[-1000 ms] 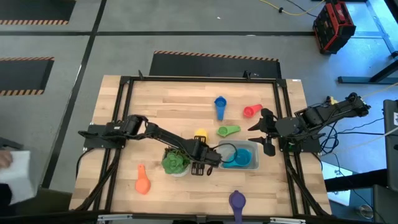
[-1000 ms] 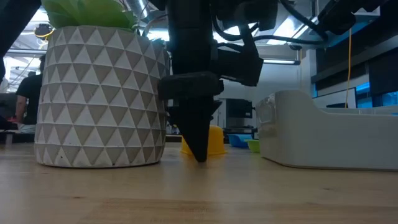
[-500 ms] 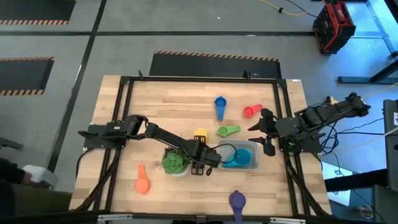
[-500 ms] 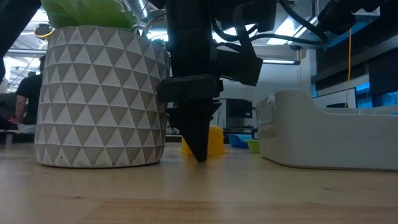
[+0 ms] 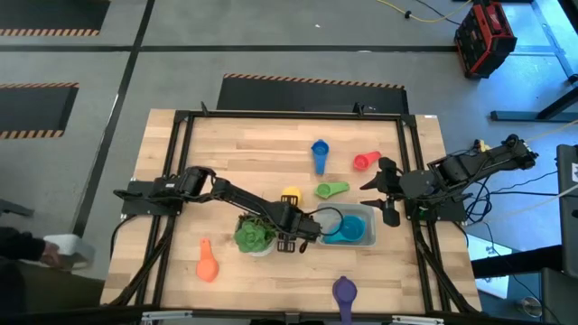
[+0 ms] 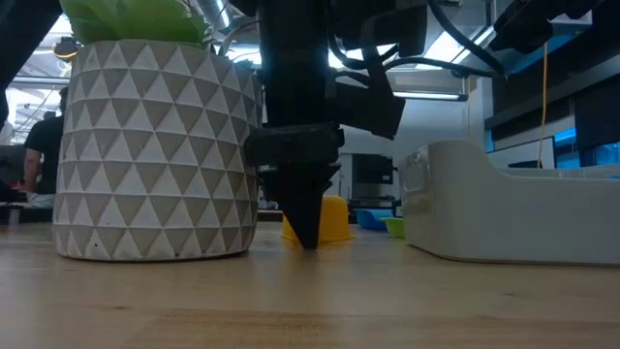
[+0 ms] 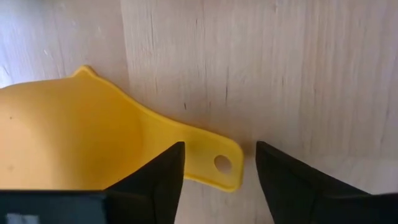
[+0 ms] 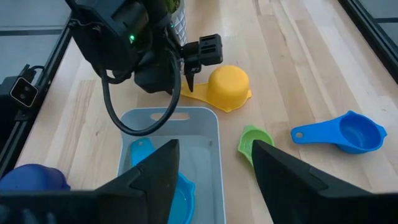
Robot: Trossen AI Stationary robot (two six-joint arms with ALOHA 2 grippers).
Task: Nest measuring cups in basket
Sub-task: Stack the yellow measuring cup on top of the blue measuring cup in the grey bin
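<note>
Your left gripper [image 7: 217, 177] is closing in on the yellow cup's [image 7: 68, 140] handle right now. In the left wrist view the two dark fingers [image 7: 155, 180] are sitting either side of the handle tab with the hole in it, a sliver of gap on each side, so they're narrowing but not clamped yet. A second ago they were wider, and in the low view the whole wrist is sitting at the same height as it was, tips down on the wood [image 6: 310, 301] between the plant pot [image 6: 155, 150] and the basket [image 6: 513, 213].

What that means: you're mid-grab on the next cup, no lift yet. The cup is lying upside down, centre of the high view, just above the gripper.

Right gripper [image 5: 386, 191] is hanging part open and empty at the right, above the basket's [image 5: 368, 236] far end.

In the basket the teal cup [image 8: 152, 180] is already lying flat. Blue [image 5: 319, 152], red [image 5: 366, 161] and green [image 5: 330, 190] are waiting upper centre, orange [image 5: 207, 264] lower left, purple [image 5: 344, 292] bottom centre. So you're early on, I'd say.
</note>
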